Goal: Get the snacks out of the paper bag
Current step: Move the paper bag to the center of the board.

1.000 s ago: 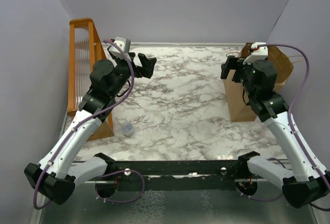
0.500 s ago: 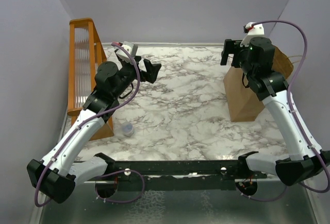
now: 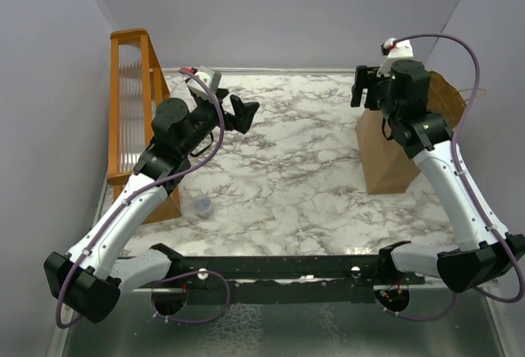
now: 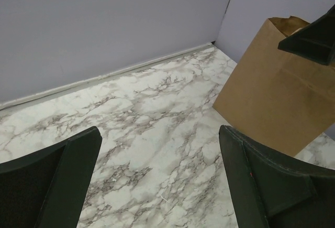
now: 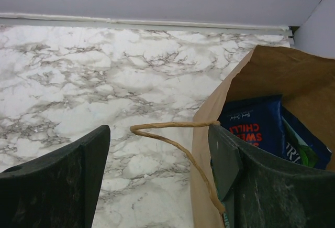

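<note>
The brown paper bag [image 3: 392, 158] stands upright at the table's right side; it also shows in the left wrist view [image 4: 277, 97]. In the right wrist view its mouth [image 5: 293, 76] is open, with a dark blue snack packet [image 5: 254, 120] and a teal-green one [image 5: 309, 152] inside. My right gripper [image 3: 366, 93] is open and empty over the bag's left rim. Its jaws [image 5: 159, 149] straddle the bag wall and a twisted handle [image 5: 175, 140]. My left gripper [image 3: 234, 111] is open and empty above the table's back left [image 4: 159, 149].
An orange wooden rack [image 3: 131, 102] stands against the left wall. A small clear round cap [image 3: 203, 205] lies on the marble table near the rack's front. Grey walls close the back and both sides.
My right gripper has risen and moved back, still at the bag's left rim. My left gripper has shifted slightly right.
</note>
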`<action>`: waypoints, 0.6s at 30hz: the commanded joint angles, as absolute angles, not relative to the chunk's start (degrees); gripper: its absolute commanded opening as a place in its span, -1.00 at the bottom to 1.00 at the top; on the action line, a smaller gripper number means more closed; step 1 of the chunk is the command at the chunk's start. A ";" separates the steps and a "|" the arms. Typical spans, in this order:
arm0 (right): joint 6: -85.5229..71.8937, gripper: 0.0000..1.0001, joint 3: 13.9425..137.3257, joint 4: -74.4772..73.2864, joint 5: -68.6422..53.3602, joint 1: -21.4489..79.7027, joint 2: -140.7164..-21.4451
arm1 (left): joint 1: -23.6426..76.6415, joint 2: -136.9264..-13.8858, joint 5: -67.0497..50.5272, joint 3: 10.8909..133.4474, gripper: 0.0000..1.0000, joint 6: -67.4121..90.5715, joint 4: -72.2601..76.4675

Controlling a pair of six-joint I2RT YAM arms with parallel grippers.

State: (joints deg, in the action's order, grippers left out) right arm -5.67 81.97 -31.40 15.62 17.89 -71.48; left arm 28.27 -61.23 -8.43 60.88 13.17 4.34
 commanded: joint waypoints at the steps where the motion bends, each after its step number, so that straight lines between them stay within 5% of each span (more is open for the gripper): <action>1: -5.70 0.50 80.11 -27.20 15.43 17.58 -72.34 | 28.65 -62.47 -9.98 60.77 0.96 13.44 5.91; 15: -5.82 0.40 77.73 -22.02 8.75 17.58 -74.66 | 28.65 -63.96 -8.68 60.90 0.96 13.45 5.09; 18: -6.31 0.03 77.65 -21.03 3.01 17.58 -74.50 | 28.65 -64.38 -9.11 60.98 0.95 13.55 4.98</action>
State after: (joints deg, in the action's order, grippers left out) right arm -5.76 78.22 -24.93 10.37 17.89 -74.15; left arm 28.27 -63.94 -8.56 60.88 13.19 4.43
